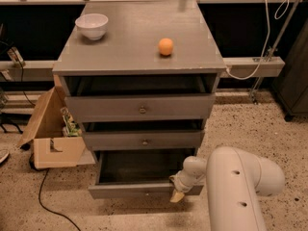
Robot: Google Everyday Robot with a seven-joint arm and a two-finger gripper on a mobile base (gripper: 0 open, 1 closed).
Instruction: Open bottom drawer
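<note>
Light is moderate and even, falling from above. The cabinet top (134, 42) is duller than the pale floor, with a faint sheen. Deep shadow fills the inside of the bottom drawer (130, 190) and lies under the upper fronts. The band across the upper frame is near black. The gripper (176, 194), lower centre-right at the drawer front, is lit pale.

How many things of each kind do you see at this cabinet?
Drawers: 3 (top drawer, middle drawer, bottom drawer)
White bowl: 1
Round orange object: 1
Cardboard box: 1
Gripper, at the bottom drawer's front, right of centre: 1
Total: 7
</note>
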